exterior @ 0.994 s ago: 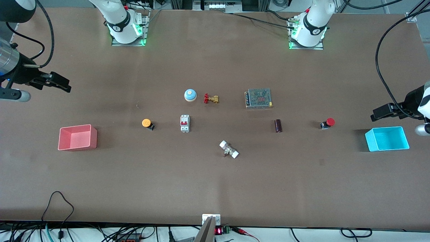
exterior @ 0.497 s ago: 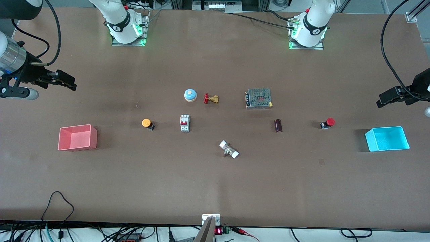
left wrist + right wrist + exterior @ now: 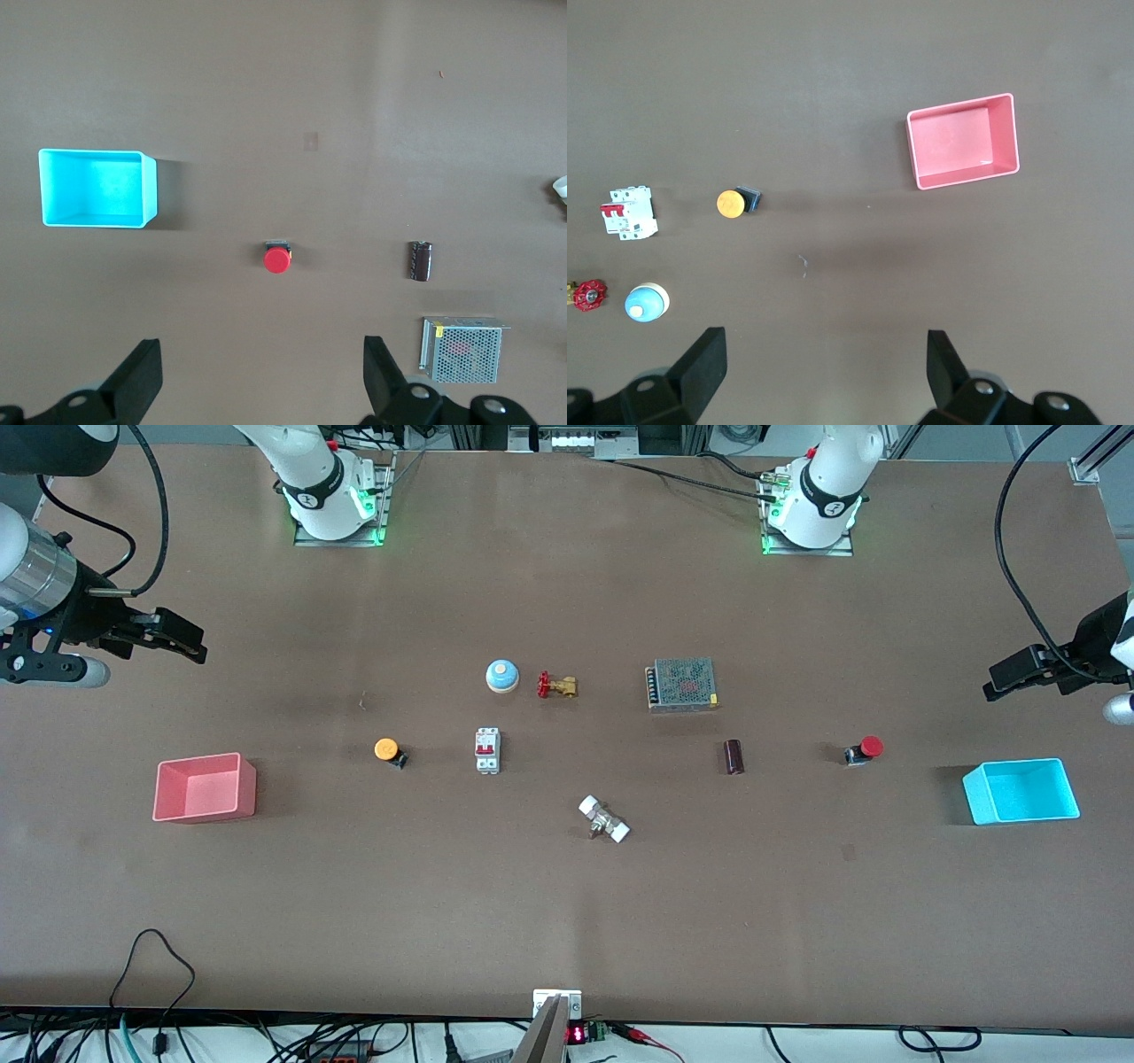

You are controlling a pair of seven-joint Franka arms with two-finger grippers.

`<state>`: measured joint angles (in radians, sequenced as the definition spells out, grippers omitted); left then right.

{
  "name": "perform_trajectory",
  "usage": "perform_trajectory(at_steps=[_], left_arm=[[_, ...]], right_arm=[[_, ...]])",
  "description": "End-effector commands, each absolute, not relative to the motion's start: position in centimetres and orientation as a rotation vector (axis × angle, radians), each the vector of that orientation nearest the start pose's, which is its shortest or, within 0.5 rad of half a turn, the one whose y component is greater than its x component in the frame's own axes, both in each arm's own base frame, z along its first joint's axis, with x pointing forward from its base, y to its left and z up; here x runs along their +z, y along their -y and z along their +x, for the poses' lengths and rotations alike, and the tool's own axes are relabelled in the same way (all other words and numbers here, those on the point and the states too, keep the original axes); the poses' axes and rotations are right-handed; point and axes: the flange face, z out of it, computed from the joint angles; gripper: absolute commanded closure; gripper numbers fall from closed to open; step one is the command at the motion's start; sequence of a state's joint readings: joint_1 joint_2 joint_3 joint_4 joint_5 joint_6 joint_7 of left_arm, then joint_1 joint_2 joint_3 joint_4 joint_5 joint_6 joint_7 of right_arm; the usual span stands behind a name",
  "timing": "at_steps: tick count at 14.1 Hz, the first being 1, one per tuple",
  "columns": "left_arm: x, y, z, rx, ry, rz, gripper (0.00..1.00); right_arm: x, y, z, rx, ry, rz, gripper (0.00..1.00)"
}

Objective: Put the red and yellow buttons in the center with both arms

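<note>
**Both grippers aloft at the table ends, buttons untouched**

No brand or label can be read on anything here; the only marking is a small round emblem on the black band of each arm's base, too small to make out.

The red button (image 3: 866,748) stands upright on the brown table (image 3: 567,921), between the dark cylinder (image 3: 733,757) and the cyan bin (image 3: 1021,791). The yellow button (image 3: 387,750) lies between the pink bin (image 3: 205,786) and the white circuit breaker (image 3: 486,750). Neither is in the centre of the table, where a white-capped fitting (image 3: 604,820) sits.

The left gripper (image 3: 1019,675) hangs in the air at the left arm's end of the table, over bare tabletop near the cyan bin. In the left wrist view its fingers (image 3: 137,381) stand wide apart with nothing between them. The right gripper (image 3: 170,640) hangs over the right arm's end of the table, above bare tabletop; its fingers (image 3: 700,363) are likewise spread wide and hold nothing.

Compared with half a second ago, the left gripper has shifted a little higher in the front view. The right gripper has crept only slightly toward the middle. All the table's things, including the blue-and-white bell (image 3: 501,676), the red-handled valve (image 3: 556,685) and the mesh-topped metal box (image 3: 681,684), lie where they did.
</note>
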<state>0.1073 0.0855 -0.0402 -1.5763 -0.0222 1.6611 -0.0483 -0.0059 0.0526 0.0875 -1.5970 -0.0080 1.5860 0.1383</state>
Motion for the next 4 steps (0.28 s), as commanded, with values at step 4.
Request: perform_trajectory(at_steps=[4], left_arm=[[58.81, -3.78, 57.11, 0.004, 0.166, -3.177, 0.0]], right_arm=[[58.72, -4.6, 56.02, 0.096, -0.101, -3.142, 0.0]])
